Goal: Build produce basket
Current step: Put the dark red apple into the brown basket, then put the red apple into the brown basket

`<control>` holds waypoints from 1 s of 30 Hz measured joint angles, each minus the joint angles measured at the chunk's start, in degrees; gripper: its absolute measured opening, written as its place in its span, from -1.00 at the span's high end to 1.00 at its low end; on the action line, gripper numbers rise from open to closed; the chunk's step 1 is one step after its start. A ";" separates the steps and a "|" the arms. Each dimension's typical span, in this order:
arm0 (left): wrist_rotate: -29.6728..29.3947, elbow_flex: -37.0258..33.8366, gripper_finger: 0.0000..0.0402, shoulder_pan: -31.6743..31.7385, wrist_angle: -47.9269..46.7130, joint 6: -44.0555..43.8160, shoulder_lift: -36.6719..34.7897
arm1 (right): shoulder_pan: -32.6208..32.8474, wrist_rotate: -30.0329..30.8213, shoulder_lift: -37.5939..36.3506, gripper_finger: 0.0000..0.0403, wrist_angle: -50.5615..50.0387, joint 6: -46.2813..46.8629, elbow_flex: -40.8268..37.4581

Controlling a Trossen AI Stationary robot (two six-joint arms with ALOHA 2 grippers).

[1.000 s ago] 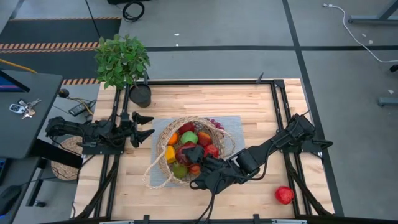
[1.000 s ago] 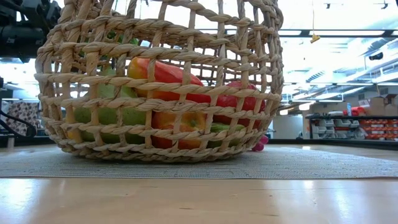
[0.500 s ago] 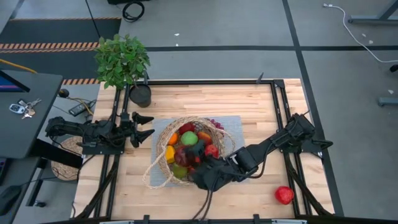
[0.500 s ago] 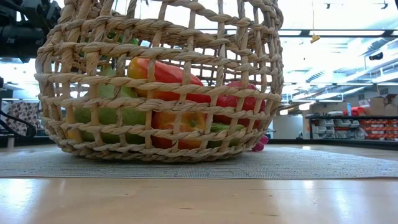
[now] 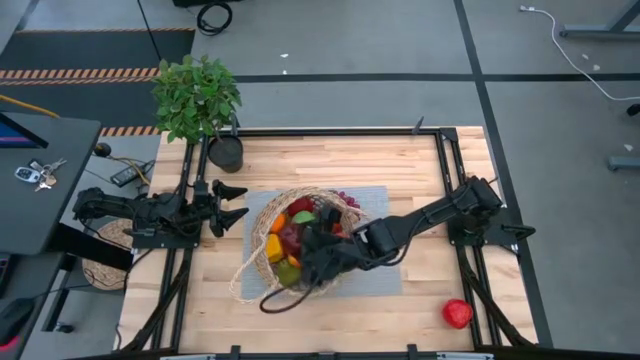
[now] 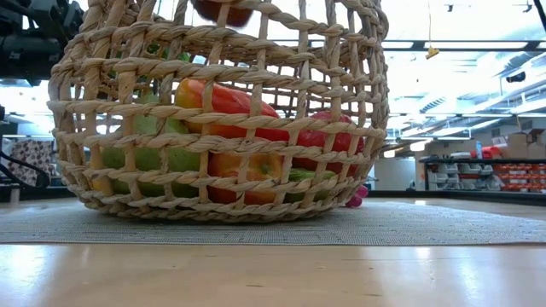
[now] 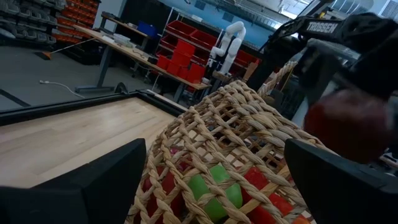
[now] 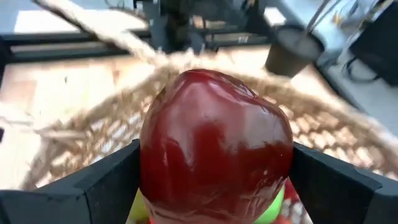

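Observation:
The woven basket (image 5: 352, 216) stands on a grey mat at mid-table, holding several fruits and peppers (image 5: 300, 222). It also shows in the low view (image 6: 111, 102) and the left wrist view (image 7: 249, 124). My right gripper (image 5: 312, 252) is over the basket, shut on a dark red apple (image 8: 214, 146), whose underside shows at the top of the low view (image 6: 220, 8). My left gripper (image 5: 236, 203) waits open just left of the basket. Another red apple (image 5: 457, 313) lies on the table at the near right. My right gripper pinches the dark red apple by its two opposite sides (image 8: 149, 168) between its two fingers (image 8: 102, 183). The arm reaches in from the table's right. The apple is lifted clear, above the produce in the basket.
A potted leafy plant (image 5: 197, 95) in a black pot (image 5: 226, 153) stands at the far left. Purple grapes (image 5: 346, 198) lie on the mat behind the basket. The basket's handle (image 5: 243, 284) loops out toward the near left. Bare wood lies far right.
My right gripper has carried the dark red apple from the basket's near side toward the far side, until it is over the basket. The apple's underside has come into the top of the low view. The basket and my left gripper have kept still.

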 joint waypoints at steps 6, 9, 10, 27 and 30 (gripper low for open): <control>-0.01 0.00 -0.94 -0.01 0.01 0.00 -0.01 | -1.40 -6.21 0.04 -0.90 3.74 2.06 -7.22; -0.01 0.00 -0.94 0.01 0.01 -0.01 -0.01 | -1.90 -10.10 0.07 -0.90 5.52 5.99 -10.28; -0.01 0.00 -0.94 -0.01 0.01 -0.01 -0.01 | -2.12 -10.92 0.03 -0.90 6.37 7.16 -11.34; -0.01 0.00 -0.94 -0.01 0.01 0.00 0.01 | -4.08 -16.60 -0.33 -0.98 0.35 11.97 -6.02; -0.01 0.00 -0.94 -0.01 0.01 0.00 0.00 | -3.24 -13.89 -0.35 -0.98 -3.70 12.01 -1.24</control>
